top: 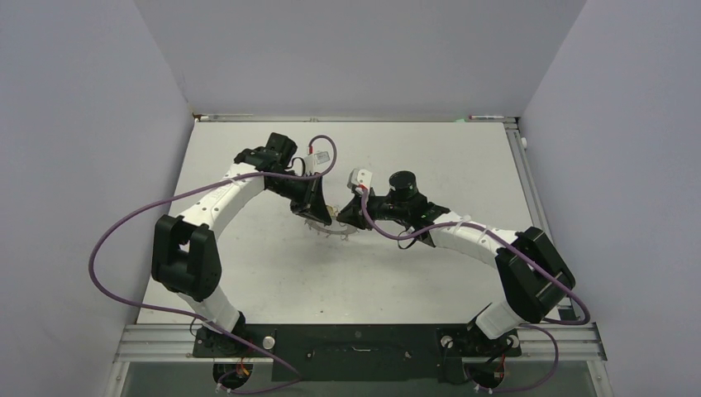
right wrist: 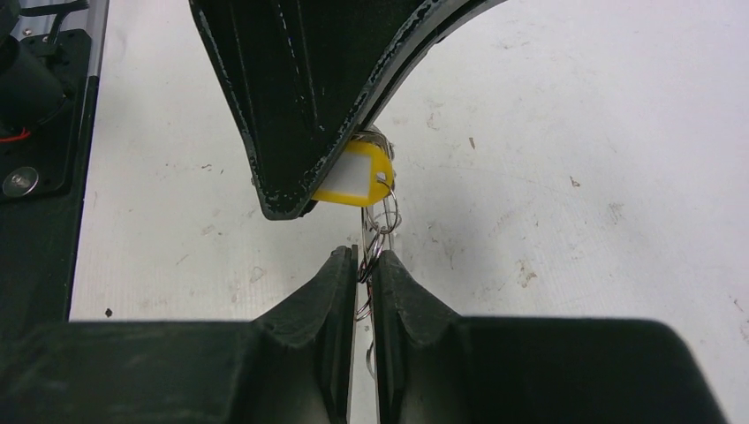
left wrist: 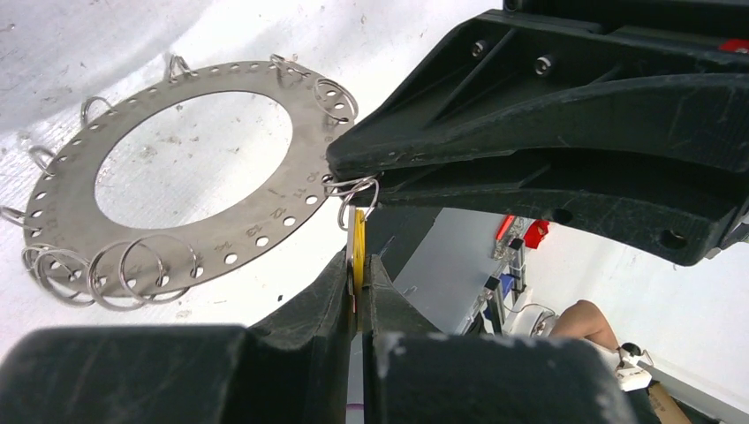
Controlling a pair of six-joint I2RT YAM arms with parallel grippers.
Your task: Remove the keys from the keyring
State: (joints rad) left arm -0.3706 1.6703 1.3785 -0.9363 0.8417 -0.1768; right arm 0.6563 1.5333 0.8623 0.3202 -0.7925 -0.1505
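Note:
The keyring, a flat grey metal ring with small holes and thin wire loops on its rim, is held tilted above the white table. In the top view it hangs between both grippers. My left gripper is shut on the key, a small yellow flat tag hanging from a wire loop at the ring's edge. My right gripper is shut on the ring's edge and wire loops. The yellow key shows a white face just beyond it, under the left fingers.
Purple cables trail from both arms. Grey walls enclose the table on three sides, with an aluminium rail along its right edge. A black mount sits at the table's left edge in the right wrist view.

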